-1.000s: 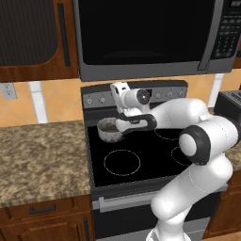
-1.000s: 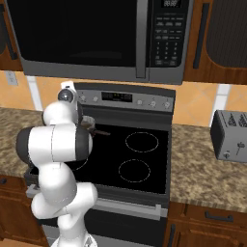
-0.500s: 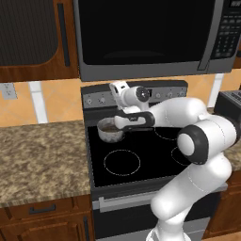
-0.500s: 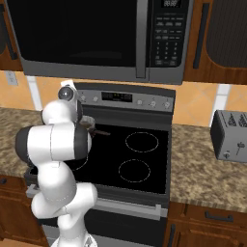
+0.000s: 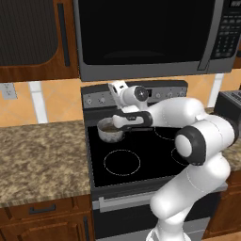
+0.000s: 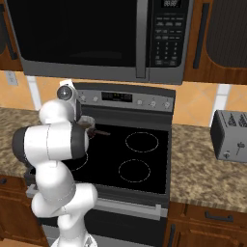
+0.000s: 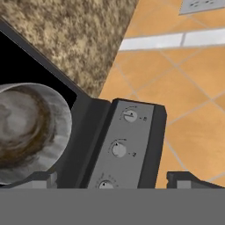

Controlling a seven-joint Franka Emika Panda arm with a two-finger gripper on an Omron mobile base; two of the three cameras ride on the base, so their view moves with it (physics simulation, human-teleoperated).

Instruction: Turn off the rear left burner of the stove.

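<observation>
The stove (image 5: 141,147) has a black glass top and a grey back panel (image 7: 128,134) with round knobs (image 7: 118,150). A small steel saucepan (image 5: 110,131) stands at the rear left and covers the rear left burner, which is hidden under it. My gripper (image 5: 115,91) hovers beside the saucepan, over the left end of the back panel. In the hand view the gripper (image 7: 113,179) is open, its dark fingertips (image 7: 44,179) wide apart either side of the column of knobs, touching nothing. From the right, the gripper (image 6: 66,85) sits by the panel's left end.
A dark microwave (image 5: 141,37) hangs low over the stove. Granite counter (image 5: 42,155) lies to the left, and a toaster (image 6: 230,135) stands on the right counter. The saucepan's handle (image 6: 99,131) points right over the glass. A wall outlet (image 7: 202,5) is on the tiled backsplash.
The hand has edged slightly left along the back panel. The jaws stay open and the saucepan has not moved.
</observation>
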